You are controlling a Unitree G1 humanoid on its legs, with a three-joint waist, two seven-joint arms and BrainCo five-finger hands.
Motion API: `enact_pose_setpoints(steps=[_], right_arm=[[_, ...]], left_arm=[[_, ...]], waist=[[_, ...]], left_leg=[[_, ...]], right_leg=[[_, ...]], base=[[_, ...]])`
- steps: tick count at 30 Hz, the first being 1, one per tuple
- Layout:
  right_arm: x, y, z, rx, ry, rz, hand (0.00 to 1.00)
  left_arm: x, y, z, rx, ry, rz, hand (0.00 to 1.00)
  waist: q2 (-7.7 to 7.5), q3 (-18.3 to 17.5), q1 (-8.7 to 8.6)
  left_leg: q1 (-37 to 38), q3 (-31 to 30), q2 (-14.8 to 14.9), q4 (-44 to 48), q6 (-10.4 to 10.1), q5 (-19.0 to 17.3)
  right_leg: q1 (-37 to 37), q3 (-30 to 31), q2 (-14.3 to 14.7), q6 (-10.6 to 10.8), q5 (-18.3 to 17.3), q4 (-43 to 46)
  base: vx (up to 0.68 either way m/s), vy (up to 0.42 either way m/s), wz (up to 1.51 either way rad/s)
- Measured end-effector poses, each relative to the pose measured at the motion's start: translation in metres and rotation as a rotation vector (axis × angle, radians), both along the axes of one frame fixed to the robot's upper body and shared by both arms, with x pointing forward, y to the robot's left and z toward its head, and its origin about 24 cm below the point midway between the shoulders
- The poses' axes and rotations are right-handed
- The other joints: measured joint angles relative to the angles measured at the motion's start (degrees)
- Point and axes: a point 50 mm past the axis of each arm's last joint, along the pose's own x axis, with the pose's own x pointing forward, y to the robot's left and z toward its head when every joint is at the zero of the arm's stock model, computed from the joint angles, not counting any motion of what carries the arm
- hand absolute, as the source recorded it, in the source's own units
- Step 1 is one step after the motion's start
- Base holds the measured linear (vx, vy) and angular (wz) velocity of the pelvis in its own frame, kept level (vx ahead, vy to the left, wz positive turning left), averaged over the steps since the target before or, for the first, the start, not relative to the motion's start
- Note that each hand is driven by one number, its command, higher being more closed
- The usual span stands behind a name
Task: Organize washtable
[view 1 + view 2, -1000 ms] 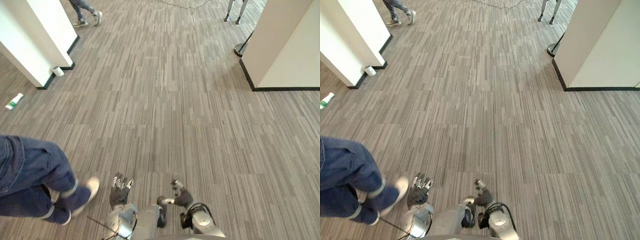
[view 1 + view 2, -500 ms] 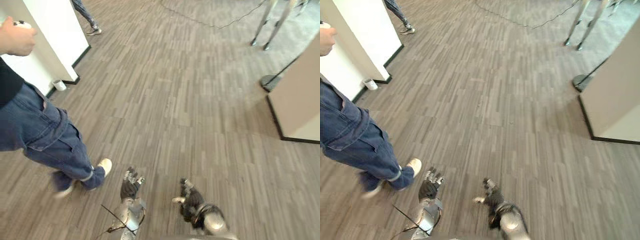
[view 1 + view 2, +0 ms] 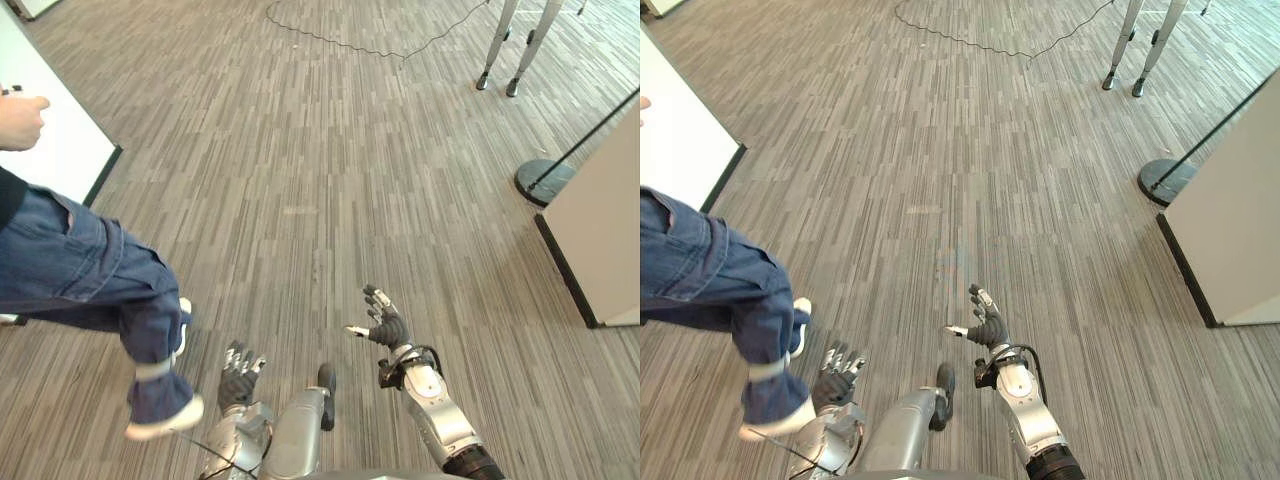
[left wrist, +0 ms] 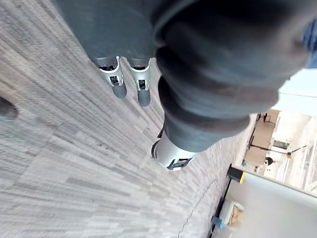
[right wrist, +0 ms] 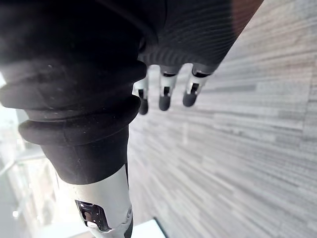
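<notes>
Right hand (image 3: pixel 385 327) hangs over the striped grey floor (image 3: pixel 300 200) with fingers spread, holding nothing. Left hand (image 3: pixel 238 376) is beside it, fingers straight, also empty. Just left of the left hand are a person's jeans leg (image 3: pixel 90 285) and shoe (image 3: pixel 160 420). Well ahead-right of the right hand stand a beige partition (image 3: pixel 600 230) and a round stand base (image 3: pixel 540 182).
</notes>
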Motion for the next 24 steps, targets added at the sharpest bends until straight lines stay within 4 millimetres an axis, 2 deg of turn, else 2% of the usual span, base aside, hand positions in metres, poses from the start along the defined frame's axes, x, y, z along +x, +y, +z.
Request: enact_pose_setpoints(steps=[1, 2, 3, 4, 5, 7, 8, 9, 10, 11, 12, 13, 14, 15, 16, 17, 18, 19, 20, 21, 22, 23, 24], right_arm=[[-0.002, -0.005, -0.007, -0.002, 0.029, -0.016, 0.0], [-0.005, -0.011, -0.018, -0.016, 0.082, -0.034, 0.0], [-0.01, -0.014, -0.028, -0.056, 0.125, -0.06, 0.0], [-0.013, -0.018, -0.031, -0.083, 0.136, -0.073, 0.0], [-0.013, -0.018, -0.031, -0.092, 0.135, -0.081, 0.0], [-0.011, -0.015, -0.026, -0.072, 0.113, -0.09, 0.0], [-0.01, -0.014, -0.022, -0.059, 0.097, -0.095, 0.0], [-0.009, -0.013, -0.02, -0.048, 0.09, -0.097, 0.0], [-0.008, -0.01, -0.015, -0.02, 0.075, -0.097, 0.0], [-0.008, -0.007, -0.013, 0.008, 0.071, -0.087, 0.0], [-0.017, 0.001, -0.022, 0.057, 0.124, -0.075, 0.0], [-0.025, 0.002, -0.029, 0.124, 0.173, -0.09, 0.0], [-0.037, -0.005, -0.04, 0.23, 0.25, -0.127, 0.0], [-0.053, -0.016, -0.053, 0.304, 0.347, -0.154, 0.0], [-0.059, -0.021, -0.056, 0.302, 0.379, -0.146, 0.0], [-0.061, -0.024, -0.057, 0.269, 0.389, -0.115, 0.0], [-0.054, -0.028, -0.052, 0.208, 0.326, -0.168, 0.0], [-0.049, -0.029, -0.049, 0.202, 0.301, -0.2, 0.0], [-0.036, -0.032, -0.042, 0.245, 0.266, -0.228, 0.0], [-0.026, -0.035, -0.033, 0.188, 0.193, -0.239, 0.0], [-0.021, -0.038, -0.027, 0.169, 0.152, -0.243, 0.0], [-0.011, -0.044, -0.014, 0.134, 0.064, -0.245, 0.0], [-0.007, -0.047, -0.004, 0.112, -0.002, -0.238, 0.0]], left_arm=[[0.001, -0.001, 0.001, 0.002, -0.004, -0.007, 0.0], [0.004, -0.002, 0.001, 0.004, -0.009, -0.02, 0.0], [0.011, -0.005, 0.005, 0.011, -0.032, -0.05, 0.0], [0.019, -0.008, 0.009, 0.014, -0.057, -0.068, 0.0], [0.026, -0.007, 0.013, 0.027, -0.08, -0.082, 0.0], [0.04, -0.007, 0.02, 0.055, -0.12, -0.131, 0.0], [0.048, -0.011, 0.023, 0.064, -0.138, -0.166, 0.0], [0.051, -0.013, 0.024, 0.064, -0.149, -0.179, 0.0], [0.053, -0.015, 0.026, 0.062, -0.164, -0.199, 0.0], [0.052, -0.016, 0.023, 0.064, -0.152, -0.211, 0.0], [0.042, -0.015, 0.011, 0.063, -0.091, -0.217, 0.0], [0.036, -0.016, 0.006, 0.058, -0.064, -0.218, 0.0], [0.032, -0.023, -0.001, 0.025, -0.032, -0.221, 0.0], [0.03, -0.031, -0.005, -0.013, -0.016, -0.224, 0.0], [0.028, -0.035, -0.007, -0.034, -0.008, -0.215, 0.0], [0.019, -0.035, -0.013, -0.05, 0.023, -0.194, 0.0], [0.02, -0.034, -0.013, -0.054, 0.027, -0.187, 0.0], [0.024, -0.032, -0.011, -0.049, 0.016, -0.18, 0.0], [0.026, -0.026, -0.009, -0.042, 0.005, -0.153, 0.0], [0.025, -0.025, -0.01, -0.043, 0.012, -0.142, 0.0], [0.023, -0.026, -0.01, -0.047, 0.017, -0.138, 0.0], [0.02, -0.025, -0.01, -0.046, 0.018, -0.133, 0.0], [0.016, -0.021, -0.009, -0.042, 0.015, -0.116, 0.0]], waist=[[0.15, 0.32, -0.63], [1.18, 0.89, -1.86], [2.27, 1.0, -3.77], [2.77, 1.0, -4.56], [3.17, 1.23, -5.37], [3.09, 1.44, -6.81], [3.02, 1.44, -7.35], [2.84, 1.38, -7.64], [1.78, 0.73, -7.79], [1.51, 0.4, -7.97], [0.46, -0.76, -8.87], [0.35, -1.82, -9.36], [2.22, -2.41, -10.29], [6.17, -2.5, -9.96], [8.51, -1.77, -9.39], [11.01, -0.73, -8.13], [11.71, -0.08, -8.47], [10.72, 0.68, -8.3], [8.17, 2.41, -7.27], [6.33, 2.87, -6.29], [5.75, 2.96, -5.37], [5.42, 2.88, -4.45], [5.35, 2.88, -3.72]], left_leg=[[4.02, -0.45, -0.91, -0.39, 0.12, -2.4], [10.37, -1.98, -1.67, -2.28, 0.39, -4.81], [15.94, -4.27, -1.73, -4.97, 0.74, -6.4], [19.45, -6.12, -1.73, -7.4, 0.95, -7.36], [22.28, -7.47, -1.59, -9.48, 0.95, -8.05], [26.59, -10.35, -0.93, -11.5, 0.08, -10.01], [29.64, -12.17, -0.32, -12.42, -0.95, -11.92], [31.21, -12.96, -0.14, -13.27, -1.62, -12.89], [34.76, -13.93, -0.18, -15.11, -3.36, -14.56], [37.41, -14.66, 0.08, -15.07, -5.38, -15.79], [38.04, -16.55, 0.07, -7.53, -6.97, -16.67], [36.71, -17.54, 0.0, -2.15, -7.17, -16.65], [33.59, -18.64, 1.61, 8.96, -10.41, -14.84], [28.01, -17.53, 5.47, 23.17, -17.88, -4.95], [25.86, -15.4, 7.88, 28.34, -17.24, 4.08], [21.72, -11.59, 12.58, 36.85, -13.58, 15.19], [14.54, -10.46, 15.68, 47.18, -8.54, 8.62], [11.61, -9.8, 16.36, 49.68, -6.49, 5.31], [7.56, -8.19, 16.18, 49.57, -4.89, 0.56], [5.02, -8.01, 14.33, 43.92, -5.85, -3.24], [4.24, -8.5, 12.71, 38.65, -6.7, -4.89], [3.33, -10.29, 9.19, 25.25, -7.87, -6.71], [3.04, -12.53, 6.49, 12.17, -8.93, -6.43]], right_leg=[[-2.72, -1.6, -0.84, -0.55, 0.08, 8.11], [-5.25, -5.4, -1.33, -3.31, -1.82, 14.67], [-8.34, -10.05, -1.73, -6.25, -4.22, 17.11], [-11.97, -12.88, -1.51, -7.33, -6.39, 16.49], [-16.15, -15.19, -0.72, -7.56, -8.36, 13.42], [-22.53, -17.47, 0.65, -6.01, -9.81, -0.52], [-24.58, -18.52, 1.58, -3.96, -7.22, -15.04], [-25.01, -19.18, 1.86, -2.79, -4.37, -23.77], [-26.31, -20.02, 1.86, -0.79, -0.1, -36.4], [-28.33, -20.38, 2.0, -0.99, 0.69, -38.46], [-29.09, -21.45, 2.82, -5.25, 2.41, -38.54], [-28.56, -22.0, 3.58, -8.74, 3.92, -38.66], [-27.35, -21.66, 5.08, -14.48, 12.4, -37.18], [-25.99, -23.18, 7.33, -14.93, 14.47, -33.54], [-24.45, -23.0, 9.34, -13.37, 11.76, -32.32], [-20.48, -20.49, 13.71, -14.08, 9.31, -33.84], [-16.38, -20.23, 15.67, -14.35, 8.28, -35.53], [-13.95, -19.18, 16.07, -14.86, 7.7, -36.58], [-8.41, -16.19, 16.21, -15.23, 7.43, -39.24], [-3.76, -13.22, 15.83, -15.24, 7.42, -41.76], [-1.88, -11.4, 15.47, -15.24, 7.21, -42.54], [0.67, -8.07, 14.73, -14.5, 6.25, -43.44], [2.14, -5.17, 13.79, -12.49, 3.13, -43.44]], base=[[0.55, 0.234, 0.16], [0.67, 0.255, 0.47], [0.66, 0.232, 0.65], [0.66, 0.182, 0.72], [0.67, 0.12, 0.72], [0.67, 0.051, 0.79], [0.56, -0.02, 0.72], [0.91, -0.086, 0.82], [0.79, -0.098, 0.64], [1.18, -0.165, 0.81], [0.92, -0.156, 0.71], [1.15, -0.223, 0.88], [0.97, -0.211, 0.73], [0.92, -0.175, 0.42], [0.68, -0.086, -0.52], [0.78, -0.066, -0.91], [0.78, -0.073, -0.85], [0.93, -0.112, -0.6], [0.75, -0.086, -0.81], [0.73, -0.057, -0.99], [0.68, 0.013, -1.24], [0.62, 0.097, -1.44], [0.58, 0.127, -1.48]])
